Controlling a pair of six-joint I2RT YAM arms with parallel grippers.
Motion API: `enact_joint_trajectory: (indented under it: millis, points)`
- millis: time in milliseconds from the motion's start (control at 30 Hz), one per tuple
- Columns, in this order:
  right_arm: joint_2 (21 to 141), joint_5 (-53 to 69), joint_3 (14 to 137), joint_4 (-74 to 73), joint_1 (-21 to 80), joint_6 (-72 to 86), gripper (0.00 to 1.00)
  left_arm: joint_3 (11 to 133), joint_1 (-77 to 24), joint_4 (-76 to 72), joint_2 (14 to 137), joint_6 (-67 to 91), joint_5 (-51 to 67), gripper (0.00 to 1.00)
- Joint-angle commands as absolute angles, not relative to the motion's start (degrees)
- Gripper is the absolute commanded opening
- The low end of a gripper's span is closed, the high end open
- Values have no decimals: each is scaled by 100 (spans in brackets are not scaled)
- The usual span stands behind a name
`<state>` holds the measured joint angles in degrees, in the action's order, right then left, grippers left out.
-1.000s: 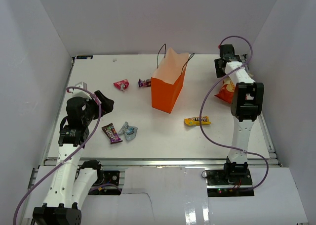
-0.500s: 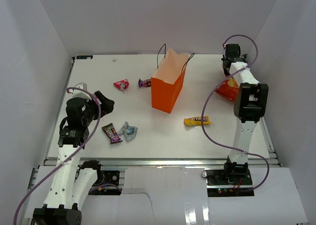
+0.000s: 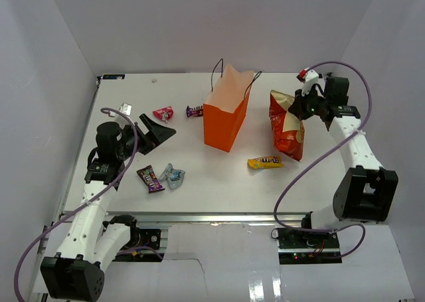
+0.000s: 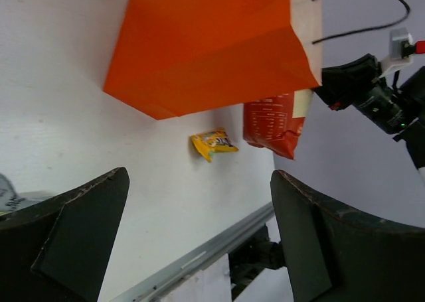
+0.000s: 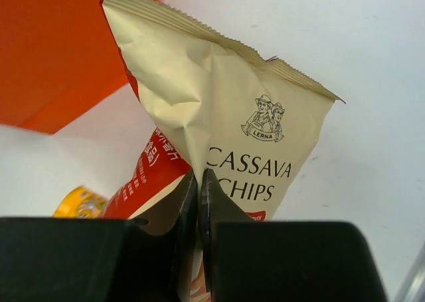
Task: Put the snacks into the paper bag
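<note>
Your right hand (image 3: 307, 107) is pinching the chip bag (image 3: 287, 125), which hangs off the bench (image 3: 219, 176) just right of the orange paper bag (image 3: 226, 117). Only the right wrist view lets you read the chip bag (image 5: 232, 136): cream front, "CASSAVA CHIPS" print with a small logo, crimped top edge, red side panel, fingers (image 5: 186, 209) pressed together on its lower part. From above it looks mostly red with a cream patch. The left wrist view shows the paper bag (image 4: 206, 46) from its side with black cord handles, the chip bag's (image 4: 272, 124) red back behind it, and the yellow packet (image 4: 214, 143) on the bench. Your left hand (image 3: 159, 133) is spread wide and carrying nothing, over the bench left of the paper bag. The top view shows all the other snacks: pink-red packet (image 3: 163, 113) and a small dark packet (image 3: 194, 111) left of the bag, purple-brown packet (image 3: 150, 178) touching the clear-blue wrapper (image 3: 173, 176) nearer you, yellow packet (image 3: 265, 162) below the chip bag.
</note>
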<state>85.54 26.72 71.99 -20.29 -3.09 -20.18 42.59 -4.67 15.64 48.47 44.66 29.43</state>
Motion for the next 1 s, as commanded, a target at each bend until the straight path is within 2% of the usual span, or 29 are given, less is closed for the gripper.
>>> enact_joint_trajectory:
  millis: [0, 333, 700, 967]
  points:
    - [7808, 3893, 6716, -1626, -334, -2425, 8, 4438, -991, 1064, 4790, 5228, 3156, 98]
    - [6250, 4604, 5941, -1801, -343, -2715, 8, 5131, -2706, 827, 5730, 6098, 2005, 98]
    - [5871, 5624, 6424, -3962, -334, -4516, 8, 6529, -3577, 774, 6987, 6460, 1363, 98]
    - [5538, 6179, 6873, -5639, -316, -6036, 8, 7320, -3963, 966, 7882, 6591, 1564, 98]
